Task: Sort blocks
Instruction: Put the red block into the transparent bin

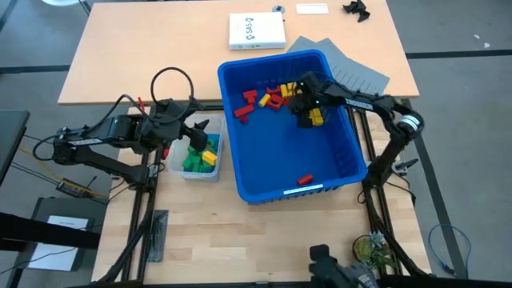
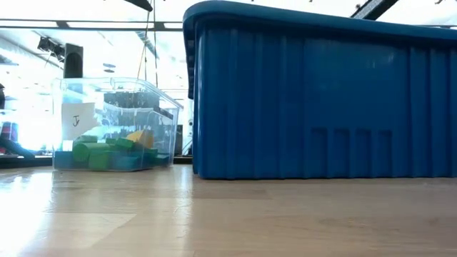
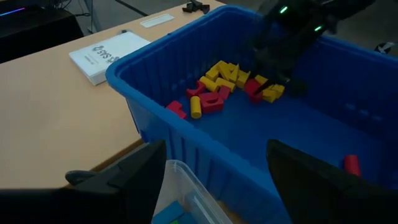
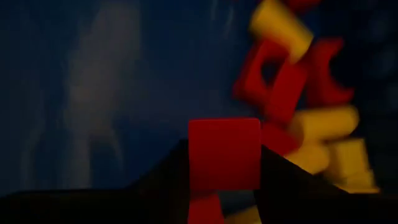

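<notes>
The big blue bin (image 1: 264, 172) fills the middle of the overhead frame, and most of the blocks (image 1: 268, 98) sit in a red and yellow heap against its upper wall. One stray red block (image 1: 305, 179) lies alone near the lower wall. Just left of the bin, lower centre-left of the frame, is the small clear tub (image 1: 178, 162), already holding green, blue and yellow pieces.

The right gripper (image 1: 308, 108) is lifting in the bin at the right end of the heap. In its wrist view, a red block (image 4: 224, 152) sits squarely between the two dark fingers (image 4: 158, 174), which appear to be pressed up against both its sides, so I would say it is grasping that block. The left gripper (image 1: 194, 132) hangs over the tub with its fingers spread and nothing in them.

The risk, as I judge it, is the grip. The gripped block is already lifted clear of its neighbours, but if the hold is only partial, it could slip back into the bin.

The block shows a flat, nearly square face to the wrist camera, sitting level between the fingers. From that view I cannot tell its long axis, since its depth is hidden.
</notes>
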You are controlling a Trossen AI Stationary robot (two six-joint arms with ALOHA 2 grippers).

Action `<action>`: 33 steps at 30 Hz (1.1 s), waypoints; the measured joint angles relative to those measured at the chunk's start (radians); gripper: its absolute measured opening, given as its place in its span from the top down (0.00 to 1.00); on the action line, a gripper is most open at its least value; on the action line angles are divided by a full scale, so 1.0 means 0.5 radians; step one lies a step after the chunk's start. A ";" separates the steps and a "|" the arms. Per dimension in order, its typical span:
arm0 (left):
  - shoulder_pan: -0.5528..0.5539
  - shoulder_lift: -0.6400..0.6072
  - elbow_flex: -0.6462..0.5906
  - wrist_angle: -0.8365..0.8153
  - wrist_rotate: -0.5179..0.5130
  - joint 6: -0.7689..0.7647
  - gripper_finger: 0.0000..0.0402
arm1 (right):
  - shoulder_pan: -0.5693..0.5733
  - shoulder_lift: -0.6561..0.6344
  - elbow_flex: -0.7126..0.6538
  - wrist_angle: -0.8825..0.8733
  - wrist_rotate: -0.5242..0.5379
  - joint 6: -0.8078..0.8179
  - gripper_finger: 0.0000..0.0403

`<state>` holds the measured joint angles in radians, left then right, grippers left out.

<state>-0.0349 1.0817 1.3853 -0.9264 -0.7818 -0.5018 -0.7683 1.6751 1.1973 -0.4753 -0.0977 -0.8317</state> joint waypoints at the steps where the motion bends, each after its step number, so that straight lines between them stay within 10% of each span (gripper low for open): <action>1: 0.000 0.000 0.000 0.000 0.000 0.000 0.29 | 0.035 -0.061 0.000 0.010 -0.028 0.056 0.68; 13: 0.000 0.000 0.000 0.001 0.000 0.000 0.29 | 0.643 -0.325 0.003 0.754 -0.332 1.208 0.68; 33: 0.000 0.000 0.000 0.025 0.000 0.000 0.29 | 1.043 0.650 0.974 1.064 -0.384 1.548 0.68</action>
<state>-0.0349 1.0817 1.3853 -0.9141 -0.7818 -0.5019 -0.2467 2.0000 1.6844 0.0569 -0.2896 -0.0576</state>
